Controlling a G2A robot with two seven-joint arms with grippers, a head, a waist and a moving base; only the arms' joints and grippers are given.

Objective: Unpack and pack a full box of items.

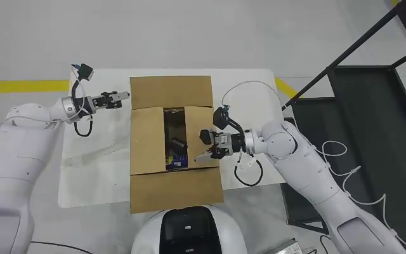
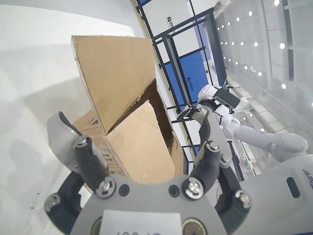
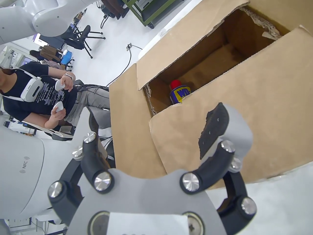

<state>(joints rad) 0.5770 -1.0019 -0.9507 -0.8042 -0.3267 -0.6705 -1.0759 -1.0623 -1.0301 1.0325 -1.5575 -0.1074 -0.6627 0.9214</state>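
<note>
Right gripper (image 3: 154,125) is hovering wide open, empty, by box flap (image 3: 256,94); likely needing it folded back before reaching can (image 3: 179,94).

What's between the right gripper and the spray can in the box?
The box's side flap, partly hiding the spray can, in the right wrist view.
</note>
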